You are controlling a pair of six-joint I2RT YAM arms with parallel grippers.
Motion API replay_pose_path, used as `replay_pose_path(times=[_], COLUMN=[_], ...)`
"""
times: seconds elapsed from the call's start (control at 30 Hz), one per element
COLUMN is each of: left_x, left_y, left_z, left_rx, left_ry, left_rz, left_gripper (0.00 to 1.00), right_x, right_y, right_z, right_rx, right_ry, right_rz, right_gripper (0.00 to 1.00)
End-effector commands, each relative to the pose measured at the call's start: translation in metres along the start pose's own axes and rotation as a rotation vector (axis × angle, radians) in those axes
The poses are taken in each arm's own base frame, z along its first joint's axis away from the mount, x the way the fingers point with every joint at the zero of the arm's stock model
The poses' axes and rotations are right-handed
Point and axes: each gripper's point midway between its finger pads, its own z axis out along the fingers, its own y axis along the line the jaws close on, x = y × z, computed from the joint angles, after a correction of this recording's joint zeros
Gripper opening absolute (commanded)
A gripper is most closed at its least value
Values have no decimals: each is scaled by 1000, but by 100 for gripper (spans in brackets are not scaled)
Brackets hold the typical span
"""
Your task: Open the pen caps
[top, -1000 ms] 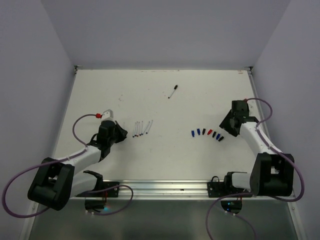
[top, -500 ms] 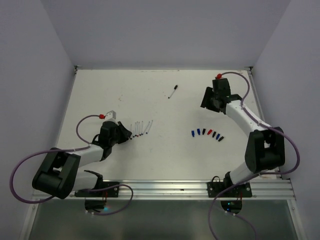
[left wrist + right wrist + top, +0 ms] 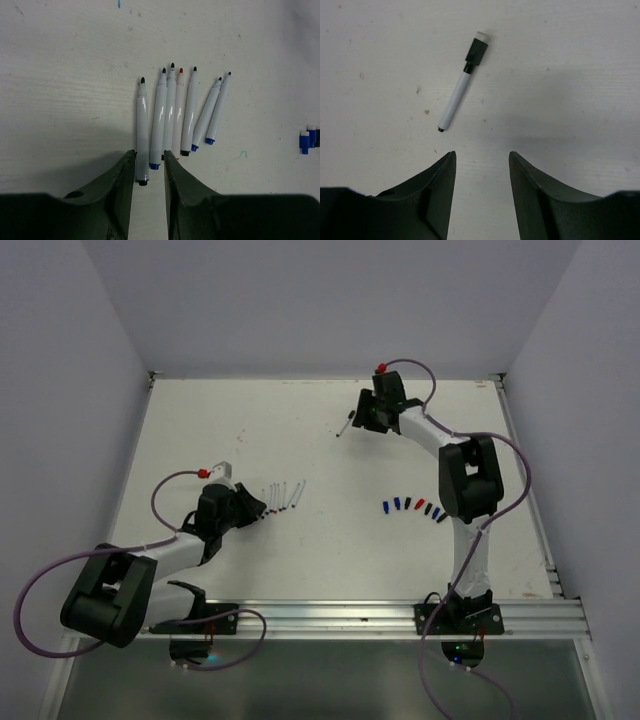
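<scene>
Lower the right gripper (image 3: 481, 156) square over the only capped pen (image 3: 456, 97) and pinch the white barrel, leaving its black cap (image 3: 475, 52) free for pulling. Near left: left gripper (image 3: 149, 155) part open, straddling the tail of an uncapped pen (image 3: 142, 125), clamping nothing. Mid right: loose pen caps (image 3: 412, 507) in a row; far centre: right gripper wide open, empty, just short of the capped pen.
</scene>
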Motion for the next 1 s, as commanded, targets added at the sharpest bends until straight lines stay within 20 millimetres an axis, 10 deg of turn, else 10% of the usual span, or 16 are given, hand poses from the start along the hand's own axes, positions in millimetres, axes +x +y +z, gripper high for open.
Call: replay_pose_path(times=[0.0,0.27,0.97], left_x=[-18,-29,-47], left_y=[-18,-35,-59], left_z=[-6,-17,-33], left_rx=[76,136,216], left_ry=[-63,-92,-124], left_rz=[4,-1,14], left_gripper=[32,34,37], right_x=[-29,-23,5], right_y=[30,40,28], right_z=[18,66,84], right_rx=[-42,114,329], right_ry=[-94,-65,-57], right_rz=[1,-35,-108], right_gripper=[50,45,27])
